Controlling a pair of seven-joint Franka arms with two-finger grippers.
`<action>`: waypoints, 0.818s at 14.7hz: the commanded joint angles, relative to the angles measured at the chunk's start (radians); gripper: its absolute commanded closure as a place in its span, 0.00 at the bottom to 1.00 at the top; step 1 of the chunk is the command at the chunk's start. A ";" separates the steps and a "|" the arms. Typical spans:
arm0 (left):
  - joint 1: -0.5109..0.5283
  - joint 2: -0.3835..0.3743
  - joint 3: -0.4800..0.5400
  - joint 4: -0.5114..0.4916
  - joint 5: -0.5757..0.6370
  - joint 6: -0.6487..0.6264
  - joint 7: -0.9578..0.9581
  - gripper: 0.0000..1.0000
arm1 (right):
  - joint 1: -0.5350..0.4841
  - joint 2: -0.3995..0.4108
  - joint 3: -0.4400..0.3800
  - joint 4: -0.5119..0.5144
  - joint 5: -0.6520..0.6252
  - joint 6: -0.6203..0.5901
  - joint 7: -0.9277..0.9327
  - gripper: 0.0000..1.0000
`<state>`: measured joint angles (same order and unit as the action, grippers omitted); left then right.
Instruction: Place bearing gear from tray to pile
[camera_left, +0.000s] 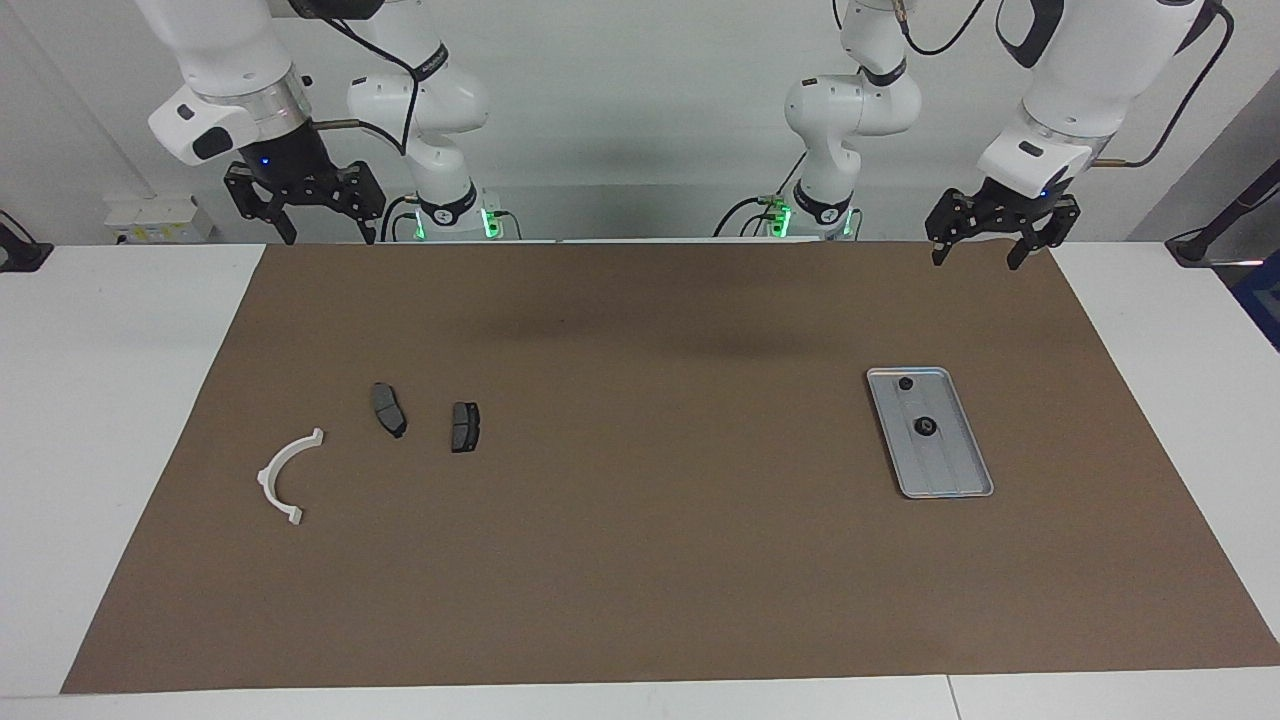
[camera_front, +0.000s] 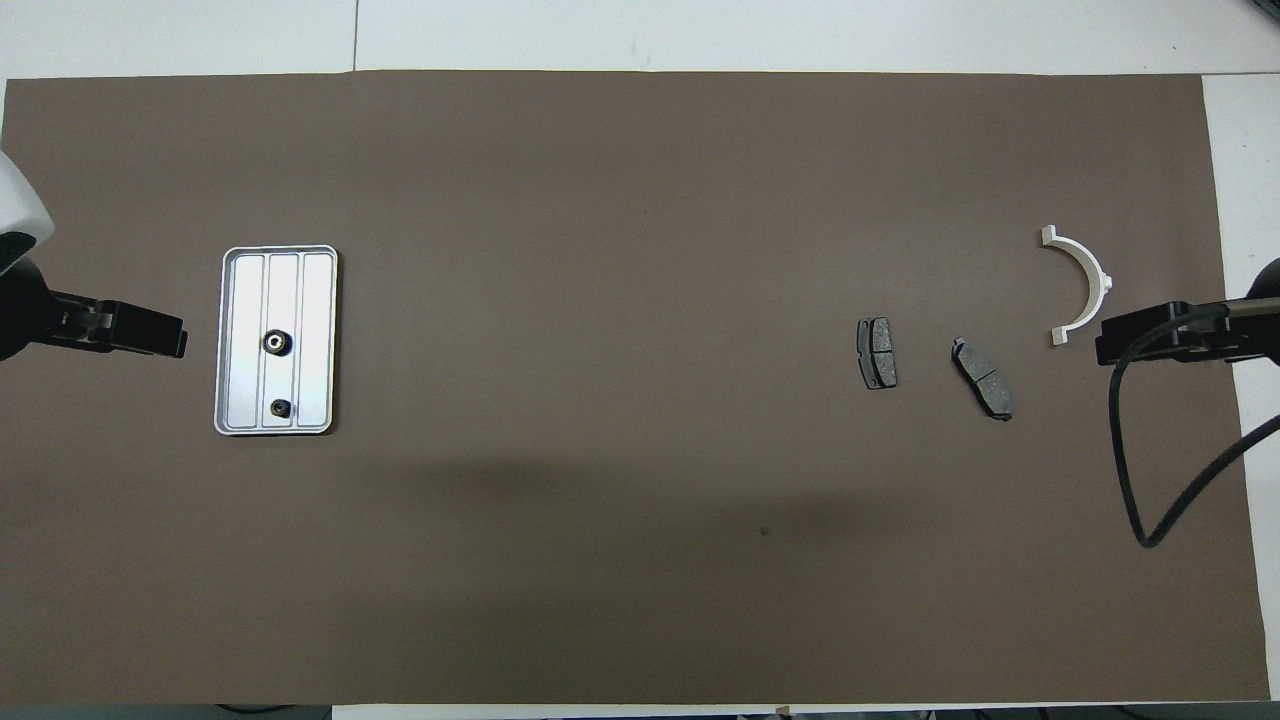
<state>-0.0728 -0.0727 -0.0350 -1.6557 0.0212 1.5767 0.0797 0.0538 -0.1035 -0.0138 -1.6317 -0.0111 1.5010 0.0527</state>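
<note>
My left pincer hangs spread beside the tray, ready for the bearing gear lying at its middle. Toward the right arm's end waits the pile; my right pincer idles spread there.

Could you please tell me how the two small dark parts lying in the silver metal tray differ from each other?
The larger round dark gear with a pale centre lies near the middle of the ridged silver-grey metal tray; the smaller plain dark part lies nearer the robots, close to the tray's end. The gear looks wider and shows a light hub; the small part looks uniformly dark. Both rest untouched.
</note>
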 joint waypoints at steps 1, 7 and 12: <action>-0.002 0.004 0.001 0.001 -0.007 0.011 0.014 0.00 | -0.005 -0.004 0.005 -0.005 -0.009 0.001 0.016 0.00; -0.002 -0.001 0.001 -0.010 -0.017 -0.004 0.012 0.00 | -0.005 -0.004 0.005 -0.007 -0.009 0.001 0.015 0.00; 0.005 -0.001 0.001 -0.012 -0.021 0.005 -0.015 0.00 | -0.005 -0.004 0.005 -0.007 -0.009 0.001 0.015 0.00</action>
<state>-0.0728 -0.0698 -0.0358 -1.6601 0.0139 1.5750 0.0775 0.0538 -0.1035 -0.0136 -1.6317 -0.0111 1.5010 0.0527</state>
